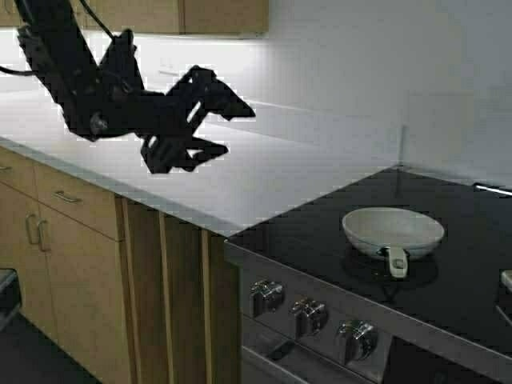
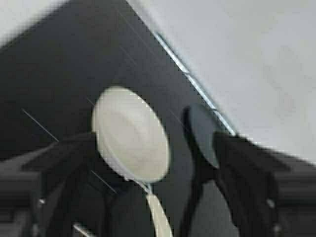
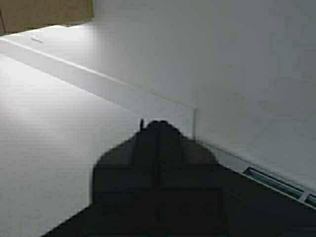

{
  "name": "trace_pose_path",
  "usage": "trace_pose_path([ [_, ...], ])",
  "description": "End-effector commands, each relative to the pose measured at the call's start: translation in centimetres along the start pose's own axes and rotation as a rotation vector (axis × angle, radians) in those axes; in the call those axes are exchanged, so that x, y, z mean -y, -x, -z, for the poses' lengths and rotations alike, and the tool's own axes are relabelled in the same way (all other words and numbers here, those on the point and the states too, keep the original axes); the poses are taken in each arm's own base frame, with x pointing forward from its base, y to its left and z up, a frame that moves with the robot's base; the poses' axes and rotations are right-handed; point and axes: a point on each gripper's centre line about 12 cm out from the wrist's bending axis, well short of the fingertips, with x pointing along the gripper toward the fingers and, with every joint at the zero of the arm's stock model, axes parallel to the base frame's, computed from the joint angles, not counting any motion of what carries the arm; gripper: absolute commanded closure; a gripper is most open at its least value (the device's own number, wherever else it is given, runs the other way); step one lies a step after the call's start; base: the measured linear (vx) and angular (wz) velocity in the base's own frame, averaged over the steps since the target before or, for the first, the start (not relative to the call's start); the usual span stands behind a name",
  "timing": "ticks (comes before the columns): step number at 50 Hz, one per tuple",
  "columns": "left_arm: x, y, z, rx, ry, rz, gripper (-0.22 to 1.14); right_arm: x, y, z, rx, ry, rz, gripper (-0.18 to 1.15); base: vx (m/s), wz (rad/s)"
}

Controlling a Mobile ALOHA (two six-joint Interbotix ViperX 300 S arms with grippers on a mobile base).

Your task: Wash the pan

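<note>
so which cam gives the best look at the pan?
High view: the whole pan, handle included, sits on the black stovetop. Left wrist view shows it between the open left gripper's fingers, handle cropped. Right wrist view misses it.

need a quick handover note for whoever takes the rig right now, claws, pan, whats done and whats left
Left claw: open, empty, held in the air over the white countertop, well short of the stove.
Right claw: shut, empty, also up off the counter; its arm is not seen in the high view.
Pan: upright on the black cooktop, handle towards the knobs, looks empty.
Done: nothing yet, pan untouched.
Left: reach the pan, grip it, take it to a sink (none in view) and wash it.
</note>
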Motion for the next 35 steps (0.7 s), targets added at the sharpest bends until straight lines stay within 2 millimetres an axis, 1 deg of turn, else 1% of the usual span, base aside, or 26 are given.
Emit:
trace_pose_path([
  [1,-0.6,-2.0,1.6,-0.043,0.038,0.047,-0.1,0.0,-0.2,-0.4,0.009,0.0,-0.002,0.91,0.0,0.0],
  [5,-0.9,-3.1,3.2,-0.093,0.056,0.061,-0.1,0.0,-0.2,-0.3,0.008,0.0,-0.002,0.91,0.0,0.0],
  [7,-1.1,-3.7,4.4,-0.123,0.075,0.066,-0.1,0.0,-0.2,-0.4,0.009,0.0,-0.002,0.91,0.0,0.0],
  [16,-1.5,-6.3,7.5,-0.196,0.139,0.096,-0.1,0.0,-0.3,-0.2,0.003,0.0,-0.002,0.91,0.0,0.0],
  [24,-1.0,-8.5,9.6,-0.234,0.203,0.136,-0.1,-0.1,-0.3,-0.2,0.001,0.0,-0.004,0.91,0.0,0.0],
  [35,-1.0,-11.1,11.9,-0.295,0.297,0.158,-0.1,0.0,-0.3,-0.1,-0.009,-0.002,-0.002,0.91,0.0,0.0],
])
